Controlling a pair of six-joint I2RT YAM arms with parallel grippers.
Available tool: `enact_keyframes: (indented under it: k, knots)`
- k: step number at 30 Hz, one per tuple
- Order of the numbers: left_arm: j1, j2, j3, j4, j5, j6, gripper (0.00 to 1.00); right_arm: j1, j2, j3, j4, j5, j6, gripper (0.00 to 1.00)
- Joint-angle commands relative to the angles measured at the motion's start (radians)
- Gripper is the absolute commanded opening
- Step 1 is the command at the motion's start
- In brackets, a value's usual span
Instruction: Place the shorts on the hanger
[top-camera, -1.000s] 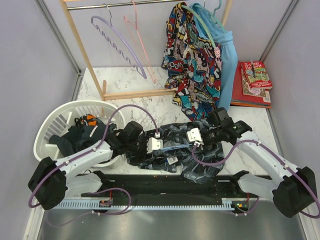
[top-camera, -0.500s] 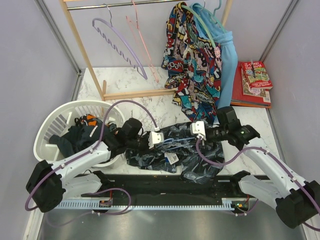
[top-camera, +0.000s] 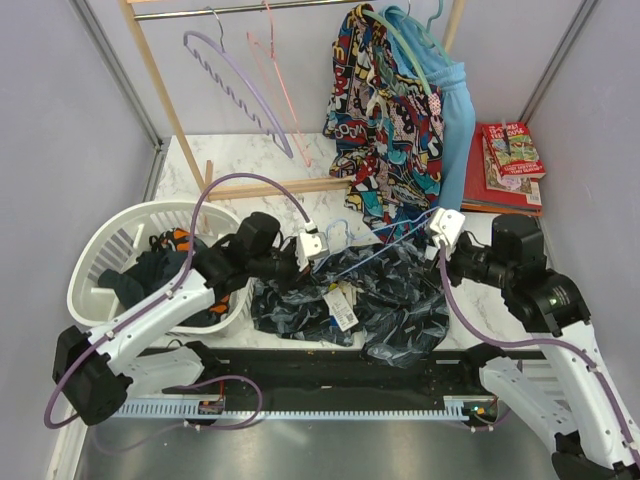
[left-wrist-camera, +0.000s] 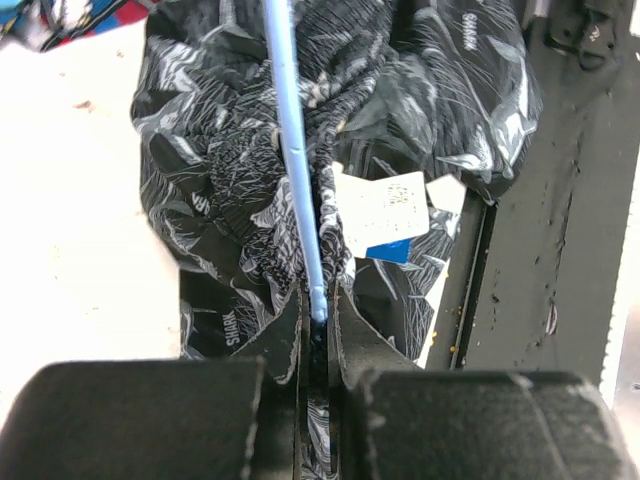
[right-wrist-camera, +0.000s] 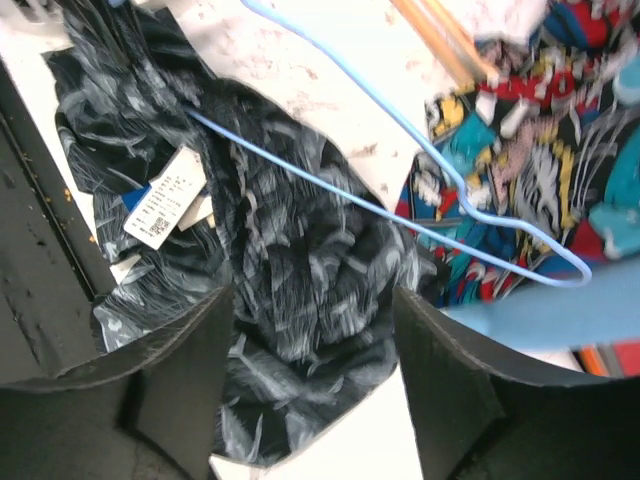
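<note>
The dark leaf-print shorts (top-camera: 375, 305) lie crumpled on the marble table between the arms, with a white tag (top-camera: 340, 305) on top. The thin pale-blue hanger (top-camera: 380, 253) slants across them, from my left gripper up toward the right. My left gripper (top-camera: 322, 258) is shut on the hanger wire (left-wrist-camera: 296, 150), over the shorts (left-wrist-camera: 220, 160). My right gripper (top-camera: 435, 240) hangs open above the shorts' right part (right-wrist-camera: 300, 250), holding nothing. The hanger (right-wrist-camera: 400, 120) runs beyond its fingers (right-wrist-camera: 190, 350), untouched.
A white laundry basket (top-camera: 110, 240) with clothes stands at the left. Behind is a wooden rack (top-camera: 270, 185) with a lavender hanger (top-camera: 240, 90), a pink hanger (top-camera: 280, 60), a comic-print garment (top-camera: 385, 120) and a light-blue garment (top-camera: 455, 110). Books (top-camera: 510, 160) lie at the back right.
My left gripper has shut on the hanger wire and lifted it back. My right gripper has opened, let go and pulled away up and to the right.
</note>
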Motion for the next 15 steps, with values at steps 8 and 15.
enact_keyframes:
  k: [8, 15]
  knots:
    - [0.071, 0.105, 0.187, -0.127, -0.003, -0.208, 0.02, -0.009, 0.05, -0.153, 0.013, 0.274, -0.116, 0.56]
    - [0.095, 0.175, 0.213, -0.133, 0.048, -0.274, 0.02, 0.049, 0.032, -0.308, 0.177, 0.238, -0.127, 0.56]
